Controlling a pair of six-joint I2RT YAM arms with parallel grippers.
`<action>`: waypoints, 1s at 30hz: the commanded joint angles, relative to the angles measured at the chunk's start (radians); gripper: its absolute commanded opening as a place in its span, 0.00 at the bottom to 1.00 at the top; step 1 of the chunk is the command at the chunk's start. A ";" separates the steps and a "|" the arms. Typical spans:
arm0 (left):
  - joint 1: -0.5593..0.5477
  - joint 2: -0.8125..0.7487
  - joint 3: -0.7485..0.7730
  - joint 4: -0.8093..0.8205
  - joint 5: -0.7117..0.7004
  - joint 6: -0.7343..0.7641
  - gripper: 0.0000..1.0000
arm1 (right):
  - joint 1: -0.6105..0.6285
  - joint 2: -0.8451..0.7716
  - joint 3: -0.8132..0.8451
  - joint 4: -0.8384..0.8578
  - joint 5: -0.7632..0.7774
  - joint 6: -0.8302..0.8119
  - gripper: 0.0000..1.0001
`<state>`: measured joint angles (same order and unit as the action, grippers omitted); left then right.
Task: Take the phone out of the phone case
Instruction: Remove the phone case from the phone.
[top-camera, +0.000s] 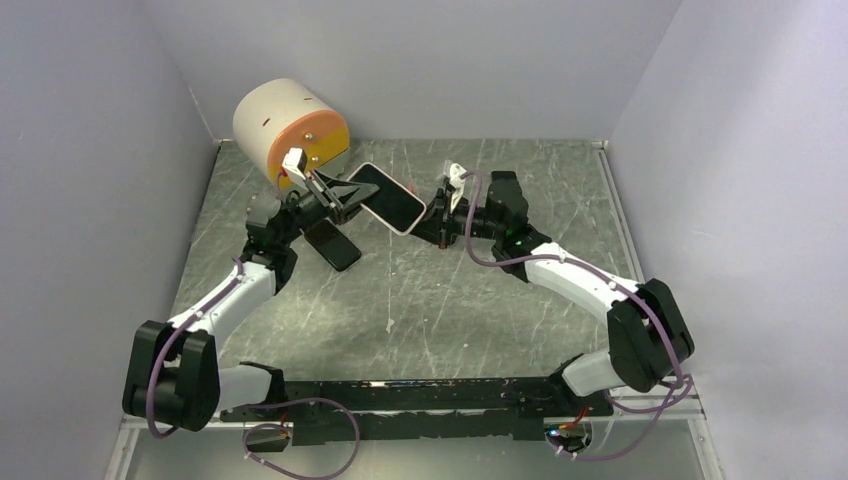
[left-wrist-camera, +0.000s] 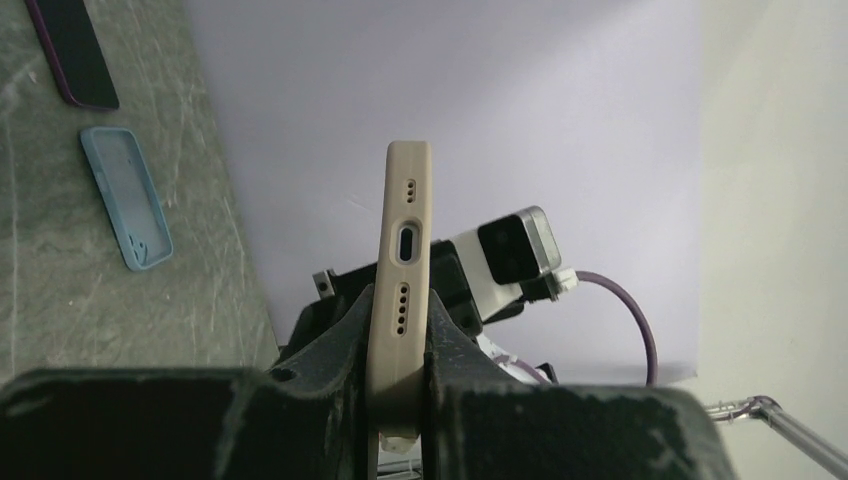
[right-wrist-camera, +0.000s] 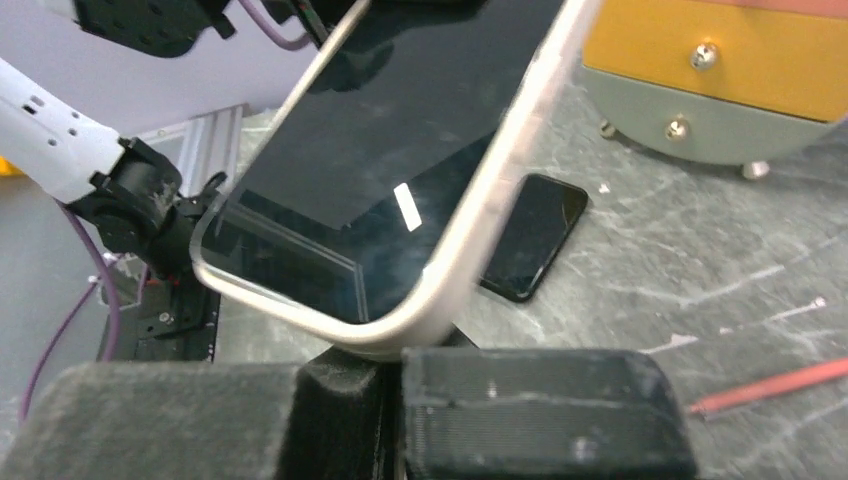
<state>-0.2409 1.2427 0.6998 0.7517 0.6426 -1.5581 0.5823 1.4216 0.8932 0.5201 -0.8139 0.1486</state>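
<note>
The phone (top-camera: 388, 197), dark screen up in a beige case (left-wrist-camera: 405, 250), is held in the air above the table's middle. My left gripper (top-camera: 346, 199) is shut on its left end. In the left wrist view the left gripper (left-wrist-camera: 400, 325) has its fingers clamped on both faces of the case beside the charging port. My right gripper (top-camera: 434, 212) is at the phone's right corner. In the right wrist view the right gripper (right-wrist-camera: 395, 362) has its fingers closed together with the tips against the underside of the case corner (right-wrist-camera: 420, 330), not around the phone (right-wrist-camera: 400, 130).
A white cylinder with an orange face (top-camera: 290, 125) stands at the back left. A second dark phone (top-camera: 333, 244) lies on the table under the left gripper. A blue empty case (left-wrist-camera: 125, 195) and a dark purple-rimmed item (left-wrist-camera: 75, 50) lie on the table. A red stick (right-wrist-camera: 770, 385) lies nearby.
</note>
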 joint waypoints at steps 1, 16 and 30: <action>-0.001 -0.045 0.042 0.065 0.077 0.020 0.02 | -0.031 -0.018 0.038 -0.077 0.016 -0.095 0.04; 0.107 -0.066 0.245 -0.360 0.386 0.581 0.02 | -0.072 -0.209 0.012 -0.358 -0.153 -0.202 0.52; 0.107 -0.075 0.449 -0.789 0.553 1.034 0.02 | 0.022 -0.128 0.246 -0.571 -0.191 -0.348 0.56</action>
<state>-0.1326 1.2060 1.0794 0.0387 1.1229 -0.6613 0.5720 1.2652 1.0618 0.0132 -0.9642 -0.1356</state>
